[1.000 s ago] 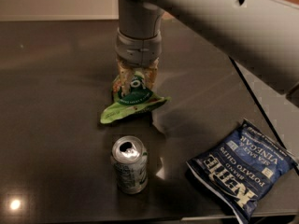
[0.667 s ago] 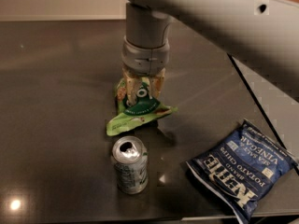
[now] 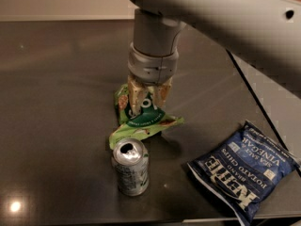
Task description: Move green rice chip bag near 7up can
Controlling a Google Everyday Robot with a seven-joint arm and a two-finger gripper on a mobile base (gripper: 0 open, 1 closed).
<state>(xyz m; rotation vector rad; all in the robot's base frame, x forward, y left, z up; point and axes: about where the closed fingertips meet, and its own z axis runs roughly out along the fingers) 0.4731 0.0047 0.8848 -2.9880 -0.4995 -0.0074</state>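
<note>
- The gripper (image 3: 149,98) pointed straight down over the middle of the dark table (image 3: 51,79), hanging from the thick grey arm (image 3: 225,18) that came in from the upper right.
- Its two pale fingers (image 3: 135,95) were opening around the upper part of the green rice chip bag (image 3: 146,122), one on each side of the round dark logo.
- The bag was crumpled below the fingers, its lower edge flared out sideways just behind the top of the 7up can (image 3: 130,167).
- Whether that edge touched the can or the table could not be told.
- The can stood upright near the front edge, its opened silver top facing up.
- A dark blue chip bag (image 3: 242,173) lay flat to the right, well apart from both.
</note>
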